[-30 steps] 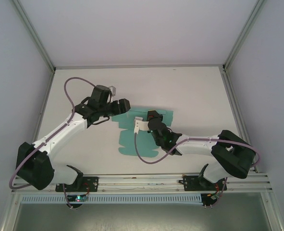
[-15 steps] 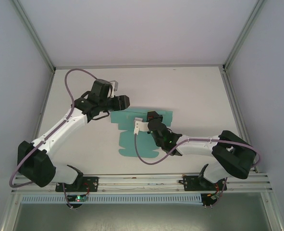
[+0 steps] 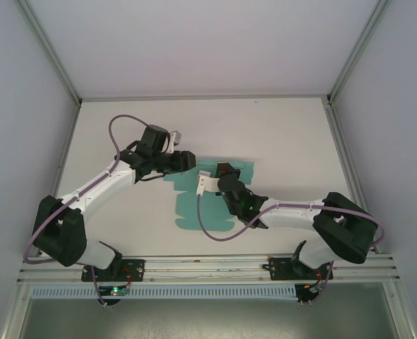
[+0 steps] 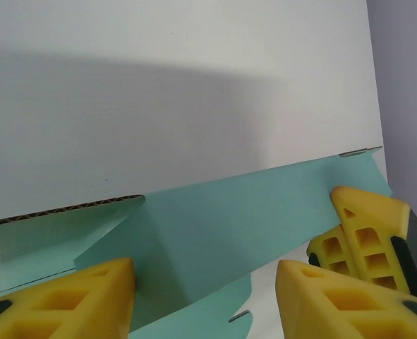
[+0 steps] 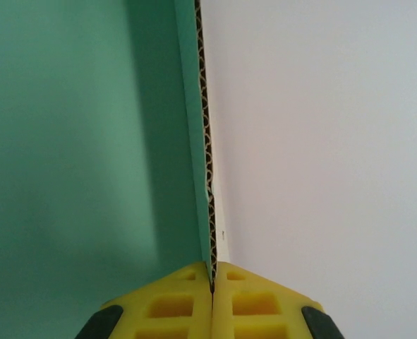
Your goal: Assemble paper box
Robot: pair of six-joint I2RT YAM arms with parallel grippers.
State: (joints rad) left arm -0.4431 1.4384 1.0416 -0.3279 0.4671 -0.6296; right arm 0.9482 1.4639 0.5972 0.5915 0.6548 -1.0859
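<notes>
Where the box is: the paper box (image 3: 192,210) is lying as a teal die-cut sheet around the middle of the table (image 3: 286,134), well away from all four edges. Most of it is flat, and at least one panel looks tilted up.

Right gripper: the right gripper (image 5: 212,272) is pinching the corrugated edge of a panel. Its fingers are pressed tight together with the card sandwiched between them.

Why, my guess: it's acting as a clamp, so the sheet isn't sliding around and that panel is standing on edge while the other arm is working.

Left gripper: the left gripper (image 4: 204,272) is hovering at the part of the sheet facing the table's far-left corner. Its jaws are spread and a raised teal flap is running across the gap just ahead of them. I can't see the fingers (image 4: 74,300) gripping anything.

Why, my guess: it's lining up to nip that flap and fold it.

Stage: looking early to me, with nothing box-shaped or tucked in.

Worry: thin card could be buckling if both arms are pulling against each other.
</notes>
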